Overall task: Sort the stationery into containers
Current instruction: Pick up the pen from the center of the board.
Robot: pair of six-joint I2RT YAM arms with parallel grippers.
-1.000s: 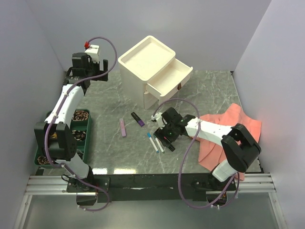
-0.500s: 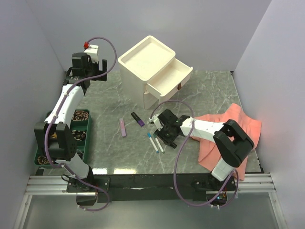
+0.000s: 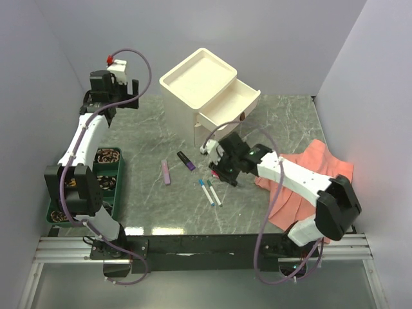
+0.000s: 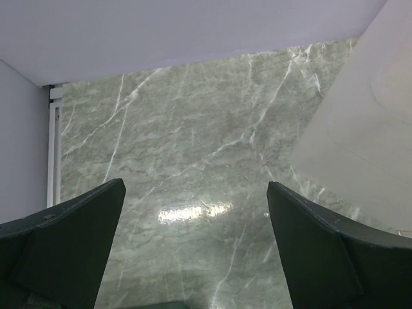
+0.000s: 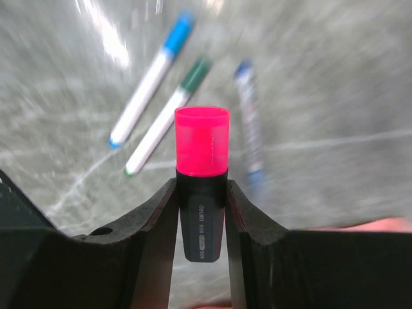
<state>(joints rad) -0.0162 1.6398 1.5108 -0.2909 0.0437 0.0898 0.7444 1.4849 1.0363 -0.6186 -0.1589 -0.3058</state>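
- Lying loose in front of the drawer box [image 3: 193, 90], white pens [image 3: 206, 192] and two highlighters [image 3: 187, 160] await sorting.
- Nearer the box, the right gripper [image 3: 220, 174] clamps the red-and-black marker [image 5: 201, 187].
- Left of the box, the left gripper [image 4: 194, 187] gapes empty.

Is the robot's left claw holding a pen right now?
No, the left gripper is open, its two dark fingers wide apart with only green marble tabletop between them.
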